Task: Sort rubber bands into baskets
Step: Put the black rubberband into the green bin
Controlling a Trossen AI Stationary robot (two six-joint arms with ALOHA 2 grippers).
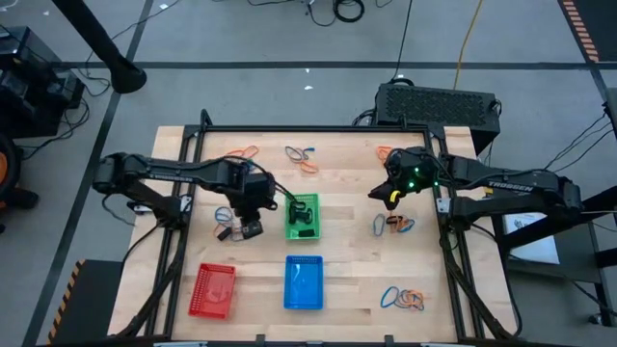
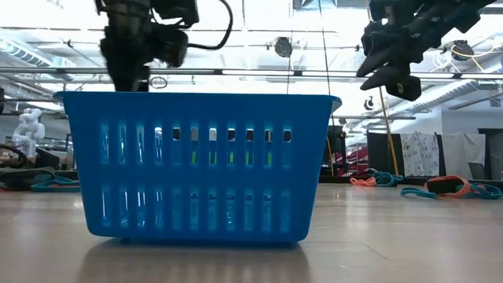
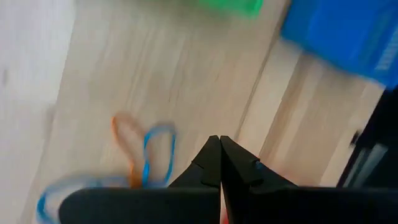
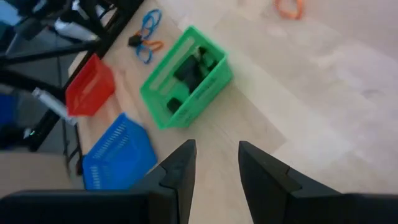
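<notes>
Wooden surface [image 1: 347,241] under my arms carries rubber bands [image 1: 401,299] in scattered clusters, with the green basket [image 1: 303,216] mid-surface and blue [image 1: 304,282] and red [image 1: 213,289] ones nearer the front. These loops look light, limp and stretchy; I'd pinch one strand. My left gripper [image 3: 219,163], fingers closed and empty, hangs over an orange-blue cluster. My right gripper [image 4: 214,163], fingers parted, holds nothing.

Your low view is blocked by the blue plastic mesh basket [image 2: 196,165], hiding the tabletop behind it. In your left wrist view, the orange and blue rubber loops [image 3: 134,155] are smeared; the green basket [image 3: 227,6] is cut off.
</notes>
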